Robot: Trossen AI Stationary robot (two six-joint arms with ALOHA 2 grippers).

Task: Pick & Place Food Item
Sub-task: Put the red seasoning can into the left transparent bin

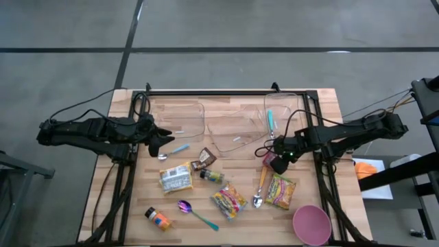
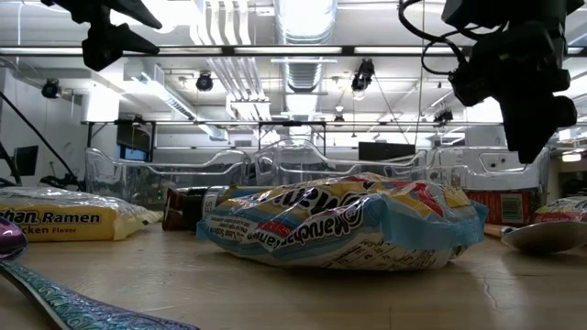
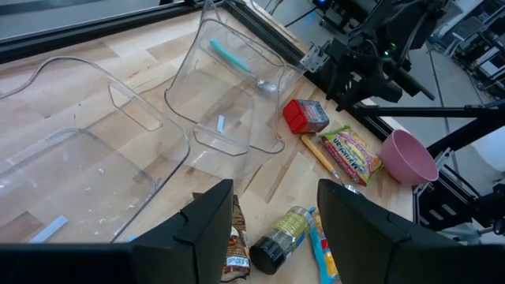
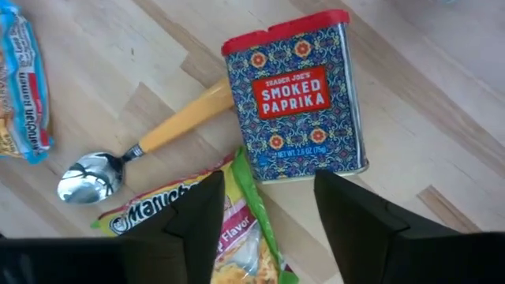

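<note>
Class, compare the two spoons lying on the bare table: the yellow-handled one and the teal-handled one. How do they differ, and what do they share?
The yellow-handled spoon has a plain silver bowl; the teal-handled spoon has an iridescent purple bowl. The yellow-handled spoon lies beside the paprika tin under the right gripper; the teal-handled spoon lies near the table's front edge, by the orange bottle. The yellow-handled spoon runs nearly front to back, the teal-handled one slants. Both lie flat on the wood, ungripped.

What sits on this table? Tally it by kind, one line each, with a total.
Clear plastic containers: 3
Metal spoons with coloured handles: 4
Crinkly ramen packets: 3
Small seasoning bottles: 2
Red-lidded blue paprika tin: 1
Small brown packet: 1
Round pink bowl: 1
Total: 15
</note>
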